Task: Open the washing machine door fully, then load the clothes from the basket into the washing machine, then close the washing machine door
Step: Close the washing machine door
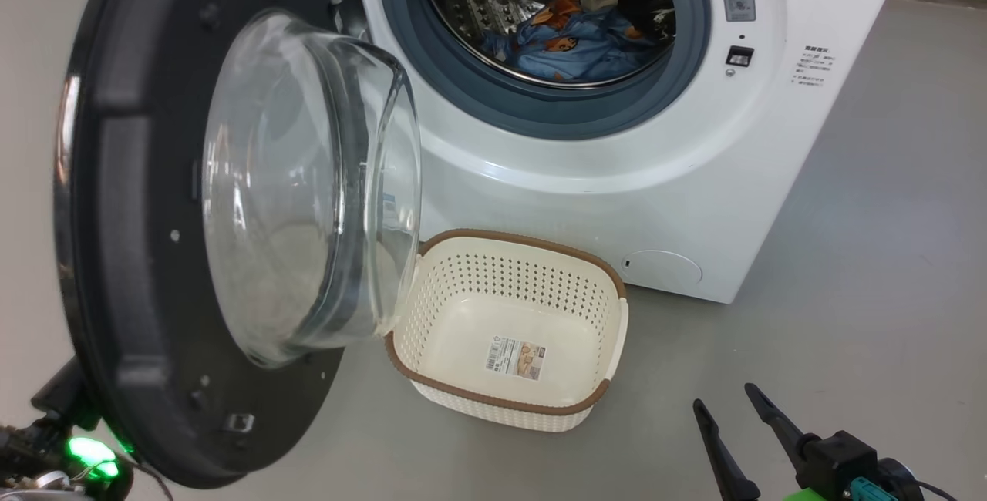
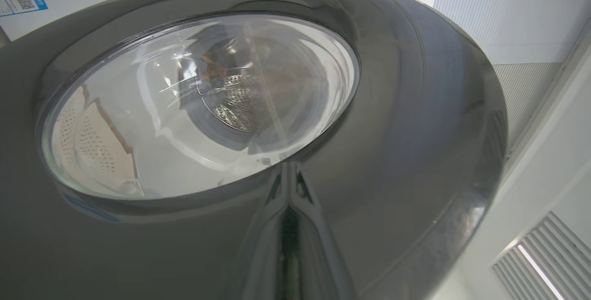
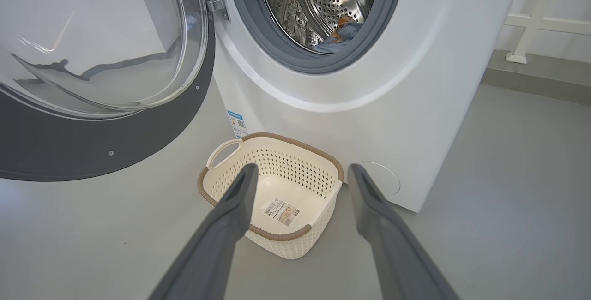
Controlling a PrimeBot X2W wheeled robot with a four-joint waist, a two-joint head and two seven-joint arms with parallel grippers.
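Standing wide open at the left, the door point(image 1: 193, 216) is seen well clear of the washer point(image 1: 617, 177). The clothes point(image 1: 570, 46) are found inside the drum. The basket point(image 1: 509, 331) is set on the floor just before the washer, partly beneath the door's glass bowl, with its sticker exposed. The left pincer point(image 2: 288, 217) is closed, tips against the door's glossy outer face. The right pincer point(image 1: 723, 396) is spread open, gripping nothing, and is held low, right of the basket.
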